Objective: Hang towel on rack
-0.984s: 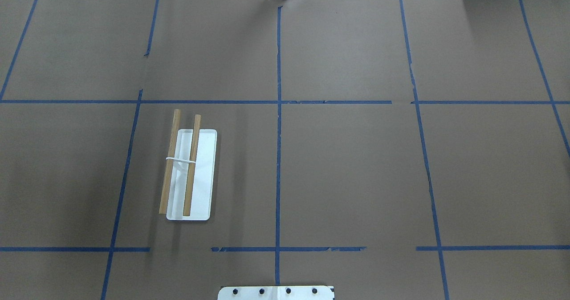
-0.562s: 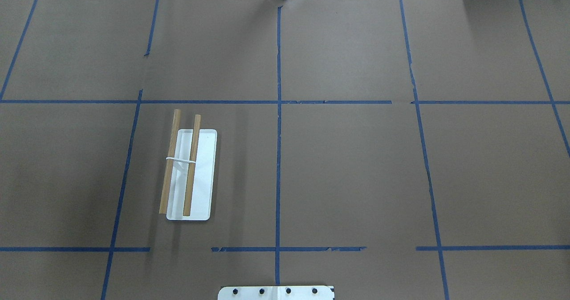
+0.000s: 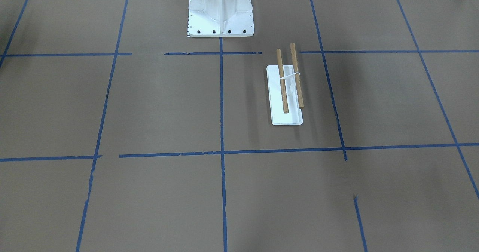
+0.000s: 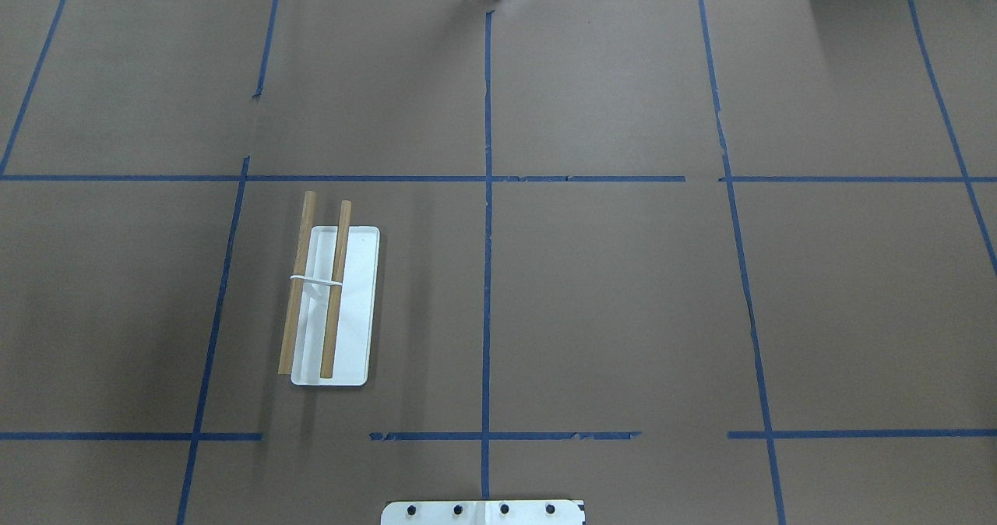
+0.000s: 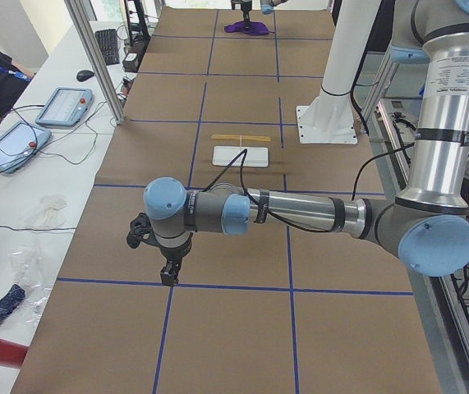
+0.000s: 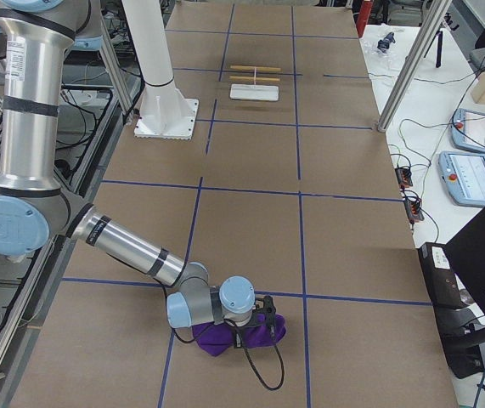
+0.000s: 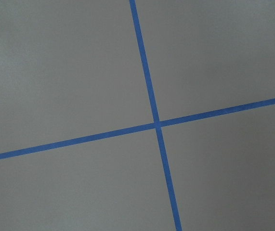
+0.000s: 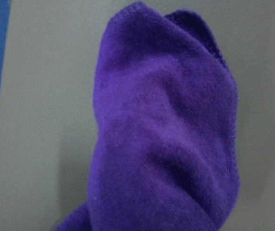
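Nothing has shifted in the overhead view since a second ago. The rack [image 4: 358, 307] sits on the same spot of the desk [image 4: 623, 299], on the robot's left half, and no arm is in that frame.

Left arm [image 5: 300, 212]: the forearm is stretched out low and roughly level over the desk, with the wrist bent so the left hand [image 5: 168, 277] points straight down. It hangs well above a blue tape crossing [image 7: 156, 125] at the desk's left end. It shows only from the side, so I cannot tell how wide its fingers stand.

Right arm [image 6: 127, 246]: the upper link is upright and the forearm slants down to the desk's far right end. The right hand [image 6: 255, 325] is down at the towel [image 6: 225, 336], and its fingers are hidden — cannot tell whether they grip or gape. The towel lies bunched on the desk beside a tape line, well apart from the rack, and it fills the right wrist view.

Count:
- one rack with two wooden rods [image 4: 332, 322], both bare
- one towel
- two arms
- one white pedestal [image 3: 220, 9]
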You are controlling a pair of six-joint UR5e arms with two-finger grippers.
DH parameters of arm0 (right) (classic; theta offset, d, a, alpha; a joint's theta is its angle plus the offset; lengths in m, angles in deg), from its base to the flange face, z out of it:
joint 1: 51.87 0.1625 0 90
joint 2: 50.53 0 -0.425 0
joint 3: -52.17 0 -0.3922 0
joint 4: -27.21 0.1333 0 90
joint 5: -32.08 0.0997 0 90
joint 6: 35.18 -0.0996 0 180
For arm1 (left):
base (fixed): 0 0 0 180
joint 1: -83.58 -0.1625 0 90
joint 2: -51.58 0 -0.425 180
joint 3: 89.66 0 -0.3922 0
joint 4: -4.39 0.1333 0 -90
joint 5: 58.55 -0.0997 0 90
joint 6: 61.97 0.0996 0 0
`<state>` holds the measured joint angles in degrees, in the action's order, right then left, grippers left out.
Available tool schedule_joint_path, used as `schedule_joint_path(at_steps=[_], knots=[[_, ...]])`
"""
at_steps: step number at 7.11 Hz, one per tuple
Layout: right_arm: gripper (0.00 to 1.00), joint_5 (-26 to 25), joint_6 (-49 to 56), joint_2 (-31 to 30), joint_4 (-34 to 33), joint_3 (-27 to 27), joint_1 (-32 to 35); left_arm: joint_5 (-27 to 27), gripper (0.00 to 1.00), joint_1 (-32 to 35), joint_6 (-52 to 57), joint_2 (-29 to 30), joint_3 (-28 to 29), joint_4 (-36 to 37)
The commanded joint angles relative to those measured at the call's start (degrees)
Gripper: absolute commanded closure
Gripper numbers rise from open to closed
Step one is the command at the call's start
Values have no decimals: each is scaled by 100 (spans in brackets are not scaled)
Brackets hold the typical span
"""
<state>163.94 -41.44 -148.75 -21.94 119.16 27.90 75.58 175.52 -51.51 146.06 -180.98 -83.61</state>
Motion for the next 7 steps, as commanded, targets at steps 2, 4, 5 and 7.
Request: schedule_joint_path(at_steps=[2,4,5,7], knots=[[100,15,19,-30,36,253,12,9,0,-1,0,0,0,-7],[100,-11,10,-283,63,1179,56,193,0,-1,0,0,-43,-16],[100,41,10,-433,-16,1986,256,193,0,-1,-8,0,-122,-50],[100,-11,-94,-8,-530,3105,312,185,0,-10,0,52,-192,-260]])
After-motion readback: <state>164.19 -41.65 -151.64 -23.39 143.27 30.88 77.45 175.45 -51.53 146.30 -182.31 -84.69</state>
